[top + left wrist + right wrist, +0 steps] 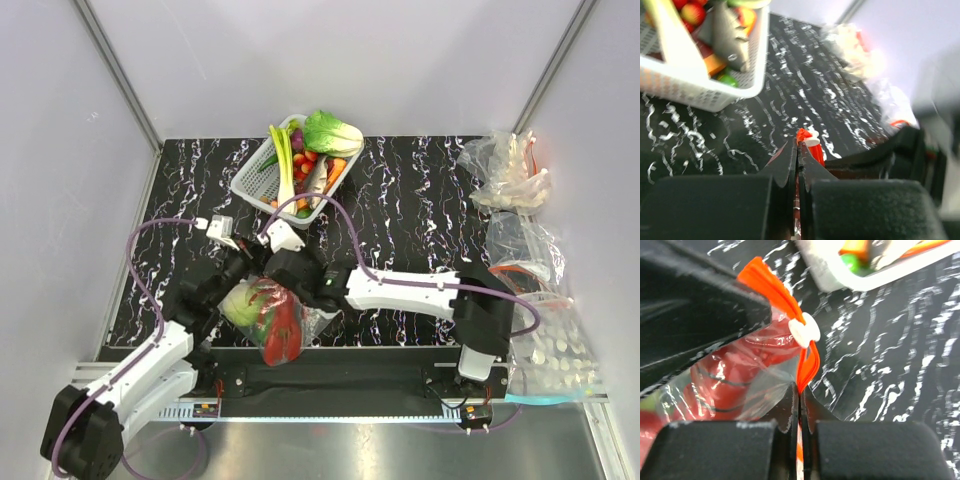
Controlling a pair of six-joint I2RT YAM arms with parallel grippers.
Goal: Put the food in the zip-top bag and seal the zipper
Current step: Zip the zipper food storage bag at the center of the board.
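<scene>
1. Open table (420,200) is found mid-right, between the white basket (250,185) at the back and the clear plastic heap (510,175). Easy passing room there.
2. The back-left corner is free too.
3. The near-left is crowded: the filled zip-top bag (272,322) is hemmed in by the left arm (160,350) and the right arm (410,290).
4. The right edge is blocked by more clear bags (545,340).

A counter (420,200) with a black top veined in white, like marble, fills the middle of the enclosure. Plain pale grey walls close it in: a back wall (330,60), a left wall (50,200) and a right wall (610,100). Slim metal posts (118,75) run down the two rear corners. Along the near edge lies a black rail (340,380), then a strip of brushed metal (350,450). The light is soft and even.
</scene>
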